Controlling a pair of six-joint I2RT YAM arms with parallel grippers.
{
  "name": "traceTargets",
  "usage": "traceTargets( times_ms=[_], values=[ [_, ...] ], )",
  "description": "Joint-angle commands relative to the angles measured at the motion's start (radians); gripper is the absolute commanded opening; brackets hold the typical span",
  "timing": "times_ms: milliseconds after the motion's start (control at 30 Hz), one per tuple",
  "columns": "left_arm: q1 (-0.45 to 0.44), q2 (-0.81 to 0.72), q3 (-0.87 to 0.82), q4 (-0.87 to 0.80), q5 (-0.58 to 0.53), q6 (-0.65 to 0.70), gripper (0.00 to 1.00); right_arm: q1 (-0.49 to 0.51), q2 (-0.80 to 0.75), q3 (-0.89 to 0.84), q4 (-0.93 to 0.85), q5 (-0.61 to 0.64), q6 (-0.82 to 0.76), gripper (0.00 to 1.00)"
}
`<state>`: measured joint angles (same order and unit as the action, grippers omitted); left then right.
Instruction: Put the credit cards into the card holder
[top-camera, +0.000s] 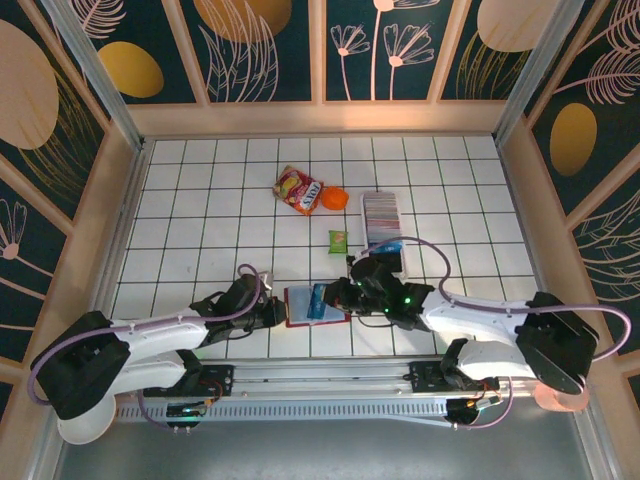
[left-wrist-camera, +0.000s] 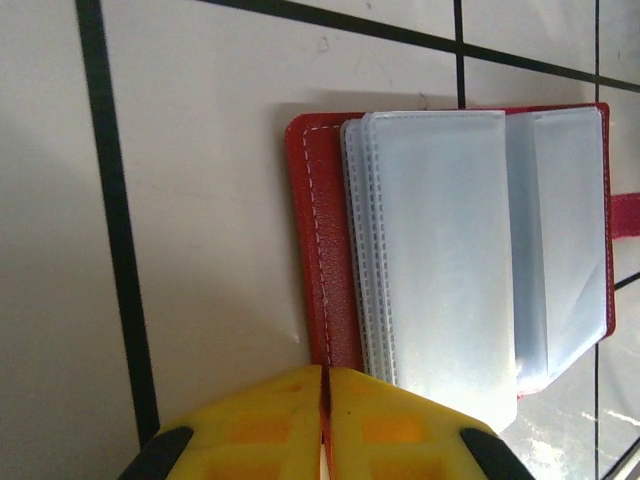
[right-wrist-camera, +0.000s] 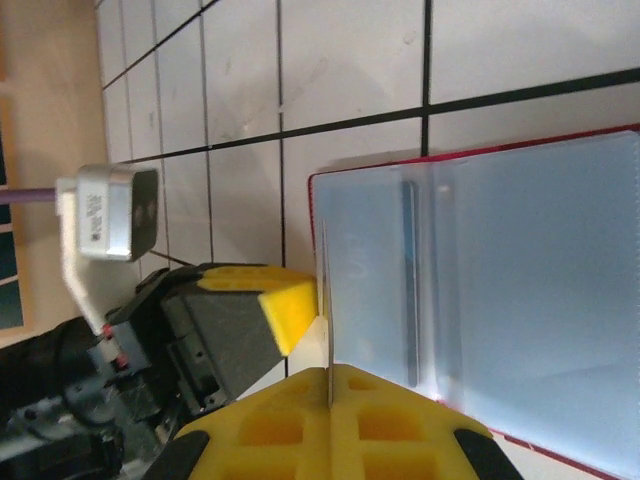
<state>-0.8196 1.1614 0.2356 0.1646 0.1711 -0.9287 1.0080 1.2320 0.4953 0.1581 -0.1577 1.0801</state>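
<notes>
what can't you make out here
Top view: right edge of the card holder, under the right hand.
Left wrist view: snap tab, cut by the edge.
Right wrist view: whether that hand pinches a card; sliver seen edge-on.
Top view: tray cards, too small to count.

Red-yellow snack pkt (top-camera: 298, 190): bold lettering on front, too small to read for sure. Small green pkt (top-camera: 338, 240): print not legible. Pale sticker (right-wrist-camera: 95, 215) on side of silver cam block (right-wrist-camera: 140, 212): a few lines of dark print, blurred, can't read.
</notes>
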Motion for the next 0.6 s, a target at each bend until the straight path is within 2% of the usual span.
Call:
traceTargets(
  times_ms=[0,200,567],
  values=[
    [-0.007,0.005,-0.002,0.000,0.028,-0.005,0.09,0.004,0.041,0.032,0.033,0.019,0.027,0.00],
    [-0.007,0.014,-0.006,0.006,0.015,-0.007,0.08,-0.010,0.030,0.032,-0.062,0.071,-0.021,0.00],
    [-0.008,0.015,0.004,-0.008,-0.001,-0.003,0.08,-0.032,0.063,0.004,-0.034,0.048,-0.051,0.00]
  ],
)
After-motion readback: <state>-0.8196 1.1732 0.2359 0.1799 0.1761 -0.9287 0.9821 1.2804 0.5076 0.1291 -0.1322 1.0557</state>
